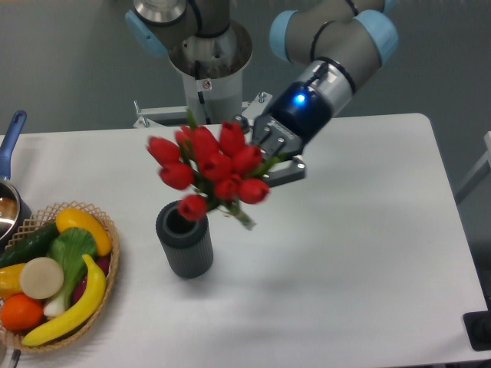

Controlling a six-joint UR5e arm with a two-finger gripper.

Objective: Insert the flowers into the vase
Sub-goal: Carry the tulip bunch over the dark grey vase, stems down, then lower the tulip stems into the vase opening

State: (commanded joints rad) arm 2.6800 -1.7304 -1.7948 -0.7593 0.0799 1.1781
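The flowers [209, 169], a bunch of red tulip buds with green leaves, hang in the air above and slightly right of the vase [185, 238]. My gripper [270, 159] is shut on their stems at the bunch's right side and holds them tilted to the left. A green stem end sticks out below the buds near the vase's right rim. The vase is a short dark grey ribbed cylinder standing upright on the white table [345, 253], its round mouth partly covered by the lowest bud.
A wicker basket [106, 268] with a banana, an orange and other fruit and vegetables sits at the front left. A pot with a blue handle [11, 138] is at the left edge. The robot's base [207, 73] stands behind the table.
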